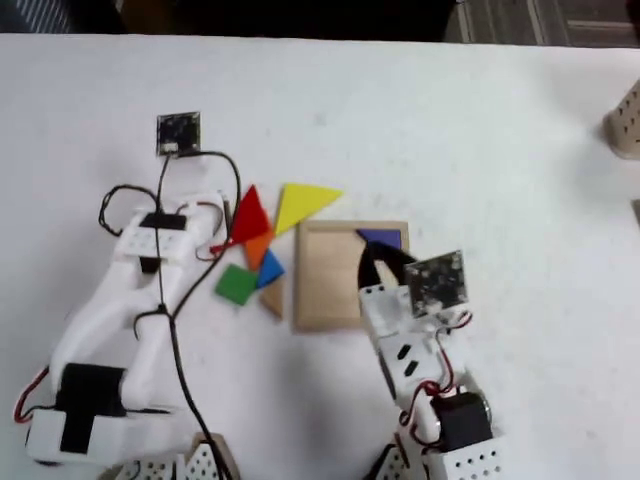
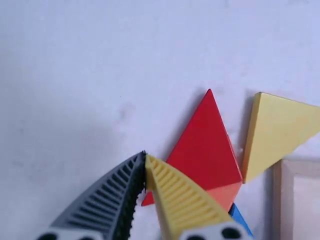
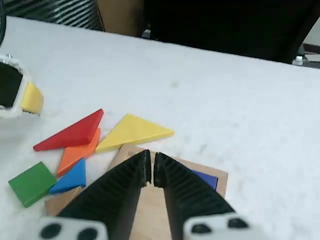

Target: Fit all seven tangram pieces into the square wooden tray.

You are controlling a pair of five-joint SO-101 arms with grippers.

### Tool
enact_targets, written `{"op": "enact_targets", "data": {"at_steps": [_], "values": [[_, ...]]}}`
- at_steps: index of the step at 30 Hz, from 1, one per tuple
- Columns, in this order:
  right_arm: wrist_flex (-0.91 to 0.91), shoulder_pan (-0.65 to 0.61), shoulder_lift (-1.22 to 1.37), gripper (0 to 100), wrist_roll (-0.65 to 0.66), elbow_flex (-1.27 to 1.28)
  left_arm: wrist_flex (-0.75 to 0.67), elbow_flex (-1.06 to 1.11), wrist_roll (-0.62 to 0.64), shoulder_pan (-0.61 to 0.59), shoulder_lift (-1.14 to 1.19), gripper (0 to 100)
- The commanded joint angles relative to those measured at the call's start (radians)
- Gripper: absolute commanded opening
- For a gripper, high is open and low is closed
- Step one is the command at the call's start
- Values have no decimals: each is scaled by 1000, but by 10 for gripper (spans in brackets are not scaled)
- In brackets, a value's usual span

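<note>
The square wooden tray (image 1: 325, 285) holds a dark blue piece (image 1: 383, 238) in its far right corner. My right gripper (image 1: 372, 262) hovers over the tray beside that piece, shut and empty (image 3: 151, 162). Just off the tray's left side lie a red triangle (image 1: 248, 215), a yellow triangle (image 1: 303, 203), an orange piece (image 1: 259, 247), a small blue triangle (image 1: 271, 270), a green square (image 1: 236, 284) and a tan triangle (image 1: 272, 301). My left gripper (image 2: 145, 159) is shut, its tips at the near edge of the red triangle (image 2: 205, 145), holding nothing.
A black cable (image 1: 170, 300) loops over the left arm. A small circuit board (image 1: 178, 132) is mounted at the arm's wrist. A perforated wooden object (image 1: 625, 120) stands at the right edge. White tabletop stretches beyond the pieces.
</note>
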Motion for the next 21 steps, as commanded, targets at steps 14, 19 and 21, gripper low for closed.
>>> {"op": "enact_targets", "data": {"at_steps": [14,19,21], "values": [[-139,-39,1009,18,21,-361,198,-2,-15,41,-84,24],[-185,-39,1270,19,21,-471,198,14,-15,122,-84,27],[-183,-39,1339,19,21,-520,204,15,-15,136,-84,28]]}}
